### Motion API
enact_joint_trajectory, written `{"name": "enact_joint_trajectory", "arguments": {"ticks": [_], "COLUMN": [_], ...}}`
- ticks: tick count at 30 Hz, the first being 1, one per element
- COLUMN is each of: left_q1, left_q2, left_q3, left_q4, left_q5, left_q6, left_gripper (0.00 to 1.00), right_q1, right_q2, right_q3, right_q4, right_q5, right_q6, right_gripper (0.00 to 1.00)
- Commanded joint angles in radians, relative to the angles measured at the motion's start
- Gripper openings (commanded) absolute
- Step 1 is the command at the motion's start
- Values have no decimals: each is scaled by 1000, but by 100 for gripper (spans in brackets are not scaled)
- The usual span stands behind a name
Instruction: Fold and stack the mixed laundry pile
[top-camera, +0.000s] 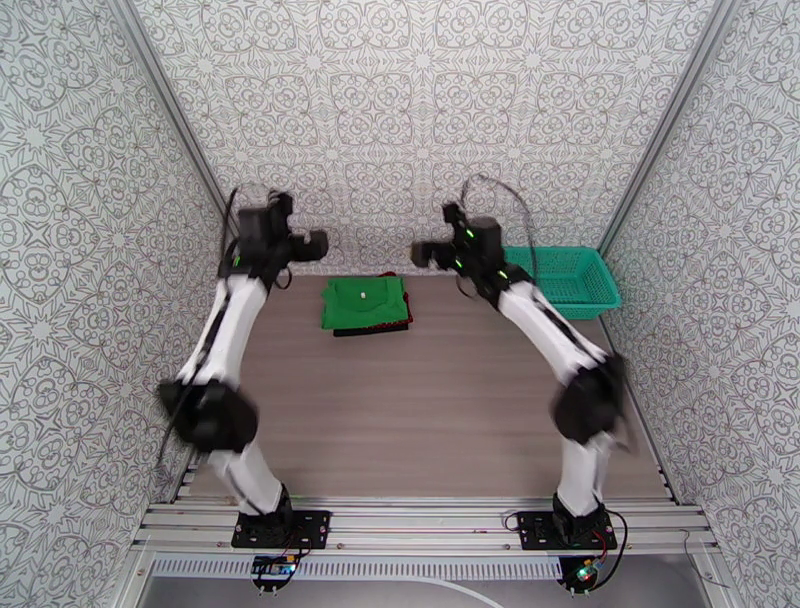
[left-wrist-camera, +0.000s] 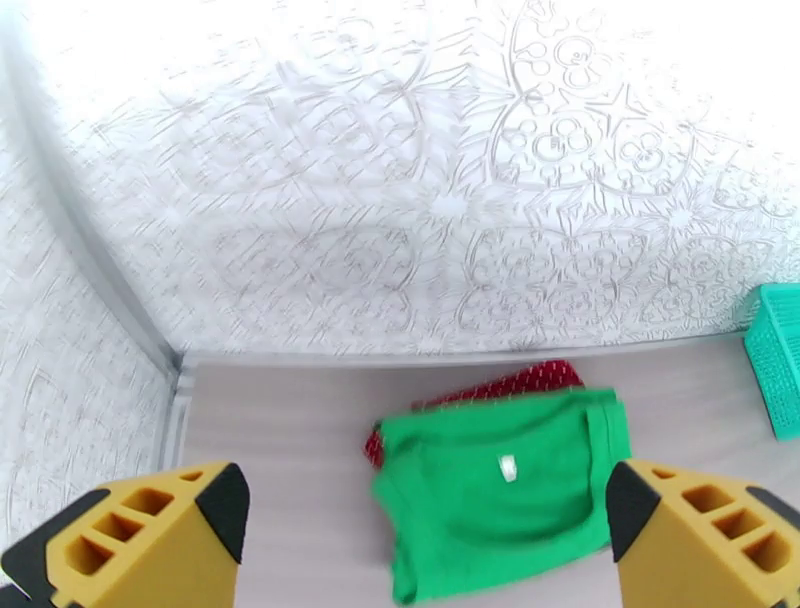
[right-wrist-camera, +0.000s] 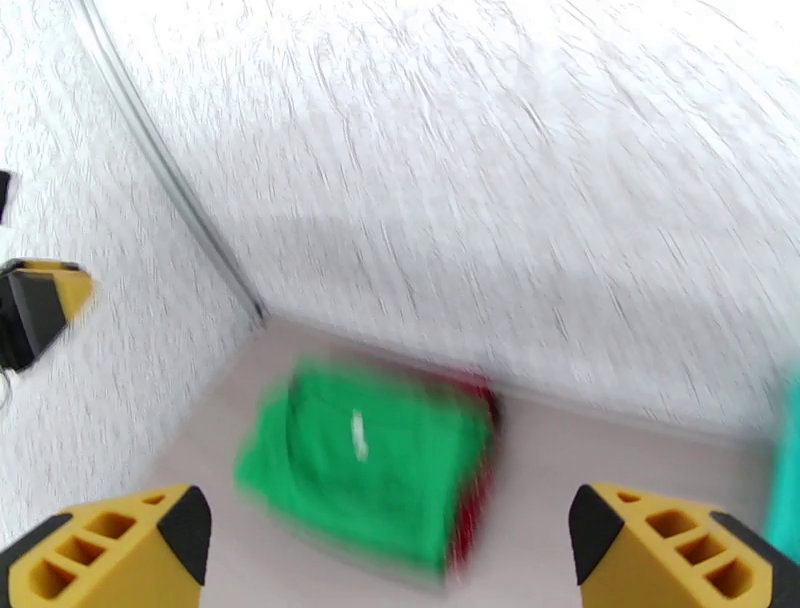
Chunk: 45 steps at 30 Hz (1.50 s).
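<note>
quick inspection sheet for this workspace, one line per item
surface: wood-grain table, no stains seen
job's things: green garment lies folded flat on top of the dark red dotted garment, near the back wall
clutter: teal mesh basket at the far right, apart from the stack
grippers: left gripper and right gripper both open, raised above the table, holding nothing
cables: black cables loop off the wrists, away from the cloth
surroundings: patterned walls on three sides, metal rail at the near edge
</note>
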Motion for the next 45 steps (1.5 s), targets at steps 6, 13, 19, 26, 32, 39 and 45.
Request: {"name": "enact_joint_trajectory", "arguments": {"ticks": [6,13,19,26,32,39,45], "left_q1": [61,69,74,73,85,82,44], "left_q2": [-495,-582,-317,91,55,52,52], "left_q3": [-894,-1154,-1257,-1168,-1082,-1084,-1060], "left_q4": [725,817,1172,1512,1272,1278,1229], "left_q5": [-63,-173,-175,-91,-14,-24,-50], "left_q6": [49,28,-5,36,37,38,83], "left_gripper": [99,99,99,99,99,100,99], "right_q1": [-2,-15,-92,-206,-290,-426,-426], "right_q2": [-568,-832,-777,-479,-64,-126,-124], "right_q3": [-782,-1102,-1320,-1400,-1280,-1119,-1126], "right_q4": [303,290,620,1165,1413,1016,1032], "right_q5": [383,616,671,543,419,199,203], "right_q6": [-107,-216,-270,-338,-327,-239,-237], "right_gripper": [99,99,99,99,99,99,99]}}
